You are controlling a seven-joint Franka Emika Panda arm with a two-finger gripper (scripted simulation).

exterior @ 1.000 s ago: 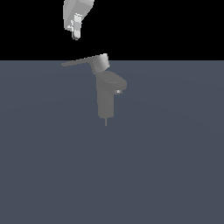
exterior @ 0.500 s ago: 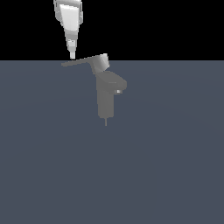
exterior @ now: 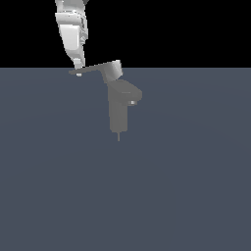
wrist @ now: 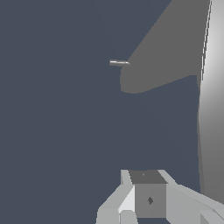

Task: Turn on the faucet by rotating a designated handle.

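Matte grey faucet (exterior: 119, 110), thin flat handle (exterior: 93, 70) jutting from its lighter hub; jaws' spread unclear at its tip

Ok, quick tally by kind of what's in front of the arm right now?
Faucet: 1
Handle: 1, a lever bar on the faucet's top
Robot hand: 1, at the lever's free end
Total: 3
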